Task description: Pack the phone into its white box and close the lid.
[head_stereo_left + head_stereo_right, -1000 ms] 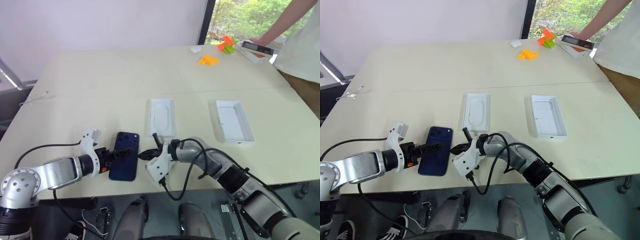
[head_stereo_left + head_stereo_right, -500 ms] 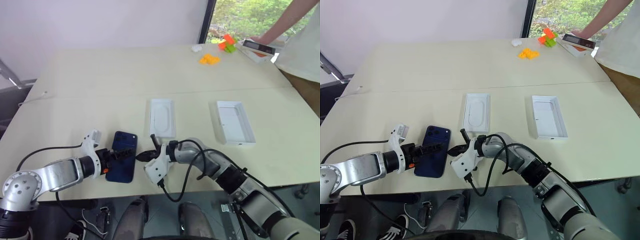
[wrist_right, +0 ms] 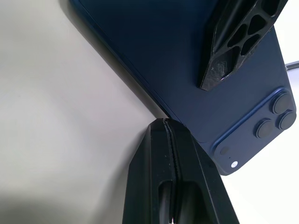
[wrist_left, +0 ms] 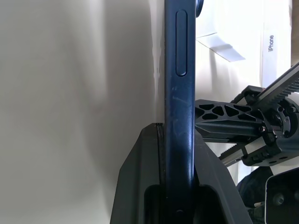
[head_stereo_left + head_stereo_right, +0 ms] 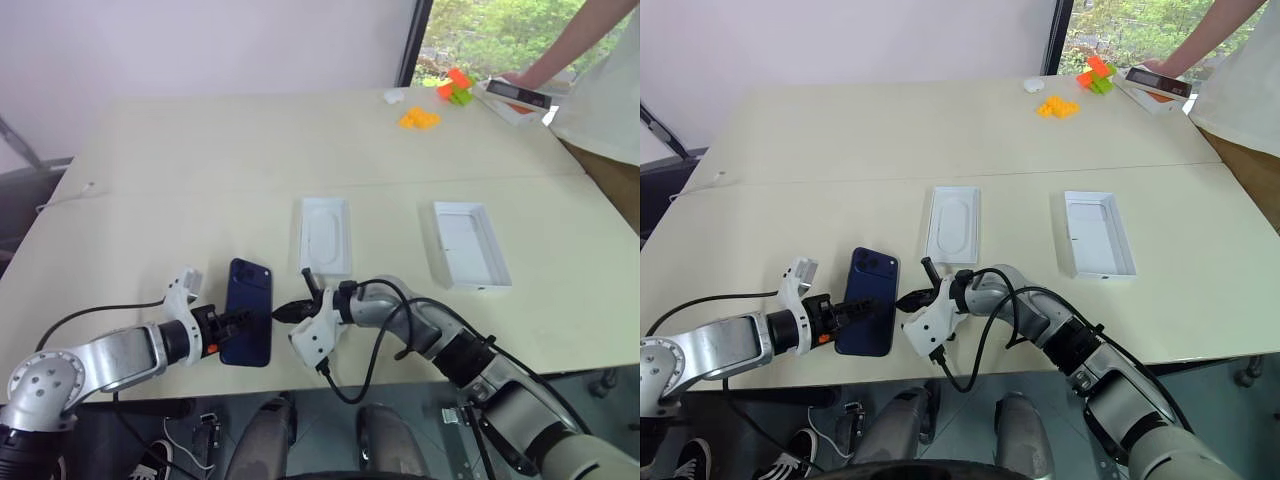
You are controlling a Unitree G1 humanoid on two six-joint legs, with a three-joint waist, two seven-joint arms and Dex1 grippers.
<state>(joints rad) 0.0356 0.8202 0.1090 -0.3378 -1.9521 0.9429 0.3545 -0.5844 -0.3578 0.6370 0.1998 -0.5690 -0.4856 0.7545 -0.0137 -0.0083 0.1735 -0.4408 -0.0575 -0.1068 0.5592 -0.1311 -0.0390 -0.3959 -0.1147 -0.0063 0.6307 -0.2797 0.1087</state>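
the phone (image 5: 869,300) sits tilted on edge near the table's (image 5: 840,150) front, apart from the white box (image 5: 953,225). rigid, glossy, likely slippery; best held across its thin faces. left gripper (image 5: 862,309) is clamped on it (seen edge-on). right gripper (image 5: 910,298), fingers together, touches its edge.

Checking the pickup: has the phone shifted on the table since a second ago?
Yes. The phone has turned slightly, its far end no nearer the white box.
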